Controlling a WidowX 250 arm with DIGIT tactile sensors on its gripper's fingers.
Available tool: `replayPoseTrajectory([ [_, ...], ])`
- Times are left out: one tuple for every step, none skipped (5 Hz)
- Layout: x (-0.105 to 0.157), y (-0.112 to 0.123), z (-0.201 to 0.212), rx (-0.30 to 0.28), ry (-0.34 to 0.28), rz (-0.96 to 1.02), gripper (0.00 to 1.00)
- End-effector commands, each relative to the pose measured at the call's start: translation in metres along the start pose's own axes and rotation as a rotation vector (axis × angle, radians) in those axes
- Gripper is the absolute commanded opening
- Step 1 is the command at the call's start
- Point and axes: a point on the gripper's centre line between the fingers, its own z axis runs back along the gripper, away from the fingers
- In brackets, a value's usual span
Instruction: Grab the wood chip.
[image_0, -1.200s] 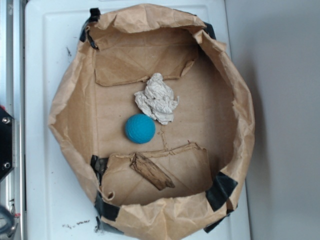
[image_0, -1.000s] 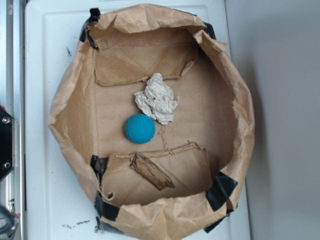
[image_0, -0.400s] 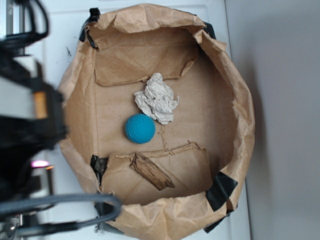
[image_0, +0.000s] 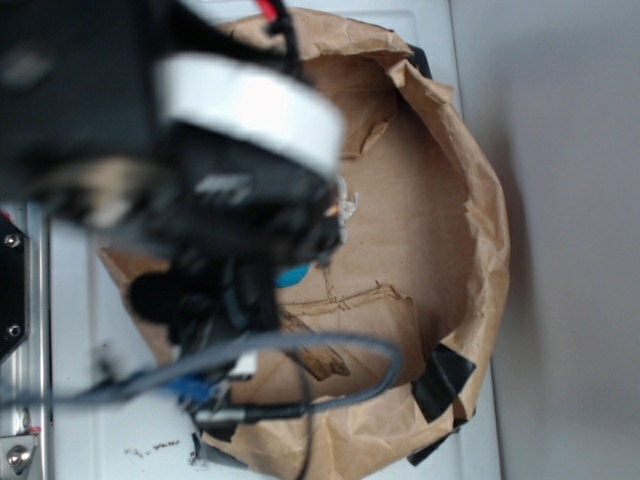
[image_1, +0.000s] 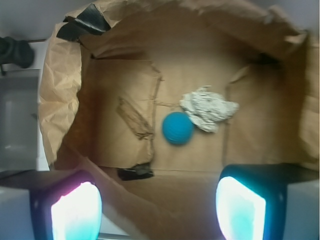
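Since the wood chip (image_1: 134, 118) lies flat on the cardboard flap (image_1: 120, 90) just beside the blue ball (image_1: 178, 128), long axis running diagonally toward the ball, the wide-open jaws of the gripper (image_1: 159, 210) risk pinching flap or nudging the ball instead.

There are no words, numbers or signs to read in either view. The black robot arm (image_0: 190, 190) in the exterior view has a small pale mark on it, but it is too blurry to read.
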Motion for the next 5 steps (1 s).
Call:
replayPoseTrajectory([
  [0.005,-0.001,0.013,-0.005,-0.056,0.001,1.0],
  [0.016,0.023,-0.009,0.015,-0.019,-0.199,1.0],
  [0.037,0.026,-0.04,0.092,0.043,-0.362,1.0],
  [0.046,0.027,-0.061,0.204,0.07,-0.438,1.0],
  [0.043,0.0,-0.098,0.374,0.069,-0.521,1.0],
])
